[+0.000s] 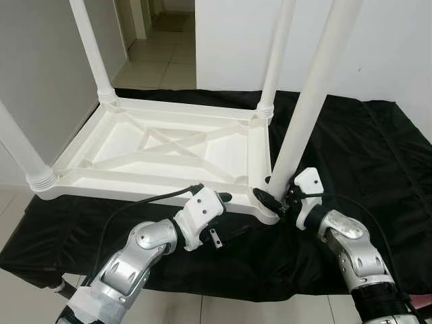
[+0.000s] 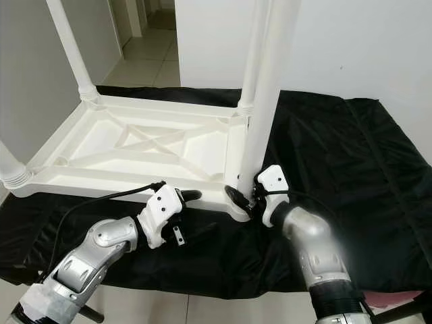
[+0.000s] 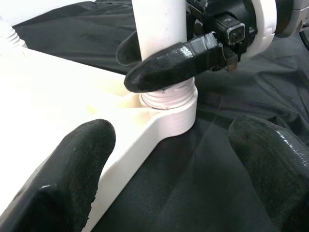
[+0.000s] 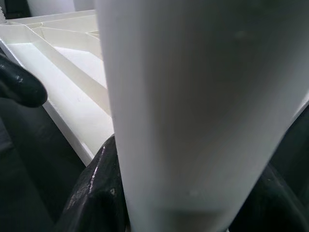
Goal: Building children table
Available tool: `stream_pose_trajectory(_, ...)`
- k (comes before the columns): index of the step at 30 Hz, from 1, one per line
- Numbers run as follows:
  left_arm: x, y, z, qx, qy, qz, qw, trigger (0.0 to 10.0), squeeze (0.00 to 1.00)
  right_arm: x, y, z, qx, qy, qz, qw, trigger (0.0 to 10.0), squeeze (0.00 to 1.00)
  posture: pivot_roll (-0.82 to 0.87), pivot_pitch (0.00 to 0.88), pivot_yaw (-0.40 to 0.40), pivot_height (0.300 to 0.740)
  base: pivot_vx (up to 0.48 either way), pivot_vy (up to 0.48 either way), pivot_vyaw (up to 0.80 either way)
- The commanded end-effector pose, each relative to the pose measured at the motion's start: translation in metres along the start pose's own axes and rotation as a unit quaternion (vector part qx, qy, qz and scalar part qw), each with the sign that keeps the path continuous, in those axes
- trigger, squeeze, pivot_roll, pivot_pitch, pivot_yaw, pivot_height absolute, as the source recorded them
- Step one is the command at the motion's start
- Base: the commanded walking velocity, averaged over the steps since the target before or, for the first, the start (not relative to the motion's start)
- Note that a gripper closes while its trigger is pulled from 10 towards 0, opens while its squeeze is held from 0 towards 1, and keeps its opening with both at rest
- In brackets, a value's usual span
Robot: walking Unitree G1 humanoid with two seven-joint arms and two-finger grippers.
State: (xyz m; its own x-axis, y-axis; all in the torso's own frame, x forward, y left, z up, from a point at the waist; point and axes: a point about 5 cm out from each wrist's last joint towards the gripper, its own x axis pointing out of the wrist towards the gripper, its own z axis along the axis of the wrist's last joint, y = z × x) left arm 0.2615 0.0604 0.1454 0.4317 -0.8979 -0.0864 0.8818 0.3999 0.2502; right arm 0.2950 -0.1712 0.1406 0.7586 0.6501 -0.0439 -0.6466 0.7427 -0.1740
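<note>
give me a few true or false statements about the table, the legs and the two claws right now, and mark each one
1. The table lies upside down on a black cloth. True.
2. The right claw is closed around the near leg just above its socket. True.
3. The left claw grips a leg. False: it is open, with one finger at the table's front rim and nothing between the fingers.
4. Only two legs stand on the table. False: four stand, one at each corner.
5. The cloth is spread on a white tiled floor. False: it covers a raised surface and hangs over its edge; the tiled floor lies beyond and below.
</note>
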Motion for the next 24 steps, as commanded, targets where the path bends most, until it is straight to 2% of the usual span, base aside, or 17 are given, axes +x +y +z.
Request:
stream_pose_trajectory(1, 0.0, -0.001, -0.001, 0.007, 0.004, -0.026, 1.0, 10.0, 0.0, -0.003, 0.003, -0.001, -0.004, 0.0, 0.002, 1.0, 0.0, 0.0, -0.11, 0.007, 0.043, 0.74, 0.0, 0.0, 0.0)
stream_pose_trajectory(2, 0.0, -0.001, -0.002, 0.007, 0.004, -0.028, 1.0, 10.0, 0.0, -0.003, 0.005, 0.0, 0.006, -0.004, -0.003, 1.0, 4.9, 0.0, -0.11, 0.008, 0.048, 0.74, 0.0, 0.0, 0.0)
stream_pose_trajectory(4, 0.0, -0.001, -0.002, 0.008, 0.004, -0.03, 1.0, 10.0, 0.0, -0.003, 0.006, 0.0, 0.013, -0.007, -0.006, 1.0, 4.9, 0.0, -0.11, 0.008, 0.048, 0.74, 0.0, 0.0, 0.0)
stream_pose_trajectory(5, 0.001, -0.001, -0.003, 0.009, 0.006, -0.035, 0.999, 10.0, 0.0, -0.002, 0.009, 0.003, 0.015, -0.015, -0.01, 1.0, 10.0, 0.0, -0.12, 0.008, 0.068, 0.74, 0.0, 0.0, 0.0)
stream_pose_trajectory(7, 0.003, -0.002, -0.002, 0.01, 0.003, -0.046, 0.999, 10.0, 0.0, 0.0, 0.015, 0.008, 0.028, -0.034, -0.045, 0.998, 10.0, 0.0, -0.13, 0.014, 0.079, 0.74, 0.0, 0.0, 0.0)
stream_pose_trajectory(10, 0.004, -0.002, -0.001, 0.009, 0.002, -0.049, 0.999, 10.0, 0.0, 0.0, 0.015, 0.007, 0.041, -0.037, -0.069, 0.996, 10.0, 0.0, -0.13, 0.009, 0.084, 0.74, 0.0, 0.0, 0.0)
stream_pose_trajectory(12, 0.004, 0.001, -0.001, 0.02, 0.005, -0.05, 0.999, 10.0, 0.0, 0.004, 0.013, 0.008, 0.03, -0.037, -0.111, 0.993, 10.0, 0.0, -0.14, 0.007, 0.083, 0.74, 0.0, 0.0, 0.0)
stream_pose_trajectory(15, 0.004, 0.01, -0.002, 0.02, 0.005, -0.035, 0.999, 10.0, 0.0, 0.009, 0.014, 0.008, 0.047, -0.038, -0.166, 0.984, 10.0, 0.0, -0.15, 0.015, 0.08, 0.74, 0.0, 0.0, 0.0)
stream_pose_trajectory(17, 0.004, 0.011, -0.002, 0.02, 0.005, -0.033, 0.999, 10.0, 0.0, 0.01, 0.015, 0.009, 0.052, -0.039, -0.173, 0.983, 10.0, 0.0, -0.15, 0.015, 0.08, 0.74, 0.0, 0.0, 0.0)
stream_pose_trajectory(20, 0.005, 0.006, -0.001, 0.014, -0.002, -0.036, 0.999, 10.0, 0.0, 0.013, 0.021, 0.001, 0.067, -0.021, -0.241, 0.968, 10.0, 0.0, -0.15, 0.028, 0.08, 0.74, 0.0, 0.0, 0.0)
stream_pose_trajectory(21, 0.005, 0.006, -0.001, 0.014, -0.002, -0.036, 0.999, 10.0, 0.0, 0.013, 0.021, 0.001, 0.067, -0.021, -0.241, 0.968, 10.0, 0.0, -0.15, 0.028, 0.08, 0.74, 0.0, 0.0, 0.0)
stream_pose_trajectory(24, 0.006, -0.001, -0.002, 0.011, -0.002, -0.048, 0.999, 10.0, 0.0, 0.014, 0.023, -0.005, 0.079, -0.002, -0.304, 0.949, 10.0, 0.0, -0.15, 0.04, 0.075, 0.74, 0.0, 0.0, 0.0)
